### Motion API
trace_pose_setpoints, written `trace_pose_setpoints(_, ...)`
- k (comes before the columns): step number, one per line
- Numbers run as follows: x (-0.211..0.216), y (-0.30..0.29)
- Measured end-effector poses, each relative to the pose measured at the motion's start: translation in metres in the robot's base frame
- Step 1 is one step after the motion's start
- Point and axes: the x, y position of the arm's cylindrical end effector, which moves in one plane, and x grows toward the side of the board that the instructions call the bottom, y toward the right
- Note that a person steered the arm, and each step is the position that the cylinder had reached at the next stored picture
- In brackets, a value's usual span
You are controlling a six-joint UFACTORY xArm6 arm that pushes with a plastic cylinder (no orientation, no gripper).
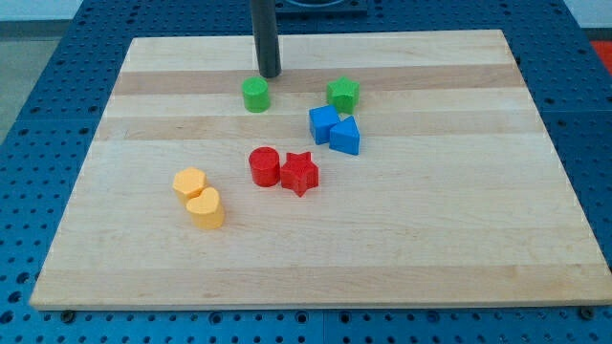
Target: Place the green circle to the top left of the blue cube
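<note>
Bright, even overhead light, no dim patches. The wooden board (316, 239) is evenly lit with mild sheen and no hard glare. Shadows are soft and short, hugging each block's base on the board, e.g. the red star (299, 173) and yellow heart (206, 208). Focus is sharp mid-board, slightly softer at the board's far edge. Board edges stay straight; slight compression noise.

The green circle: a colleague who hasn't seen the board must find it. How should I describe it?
On the wooden board, look near the view's top edge, where my tip comes down. The green circle sits just below and left of it. Unlike the other green block, near the blue blocks, it is round and stands alone.
</note>
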Motion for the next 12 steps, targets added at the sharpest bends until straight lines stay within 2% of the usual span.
trace_pose_setpoints(3,0.023,-0.028)
trace_pose_setpoints(5,0.023,-0.089)
trace_pose_setpoints(6,0.047,-0.091)
trace_pose_setpoints(7,0.056,-0.070)
trace_pose_setpoints(9,0.045,-0.030)
trace_pose_setpoints(12,0.047,-0.012)
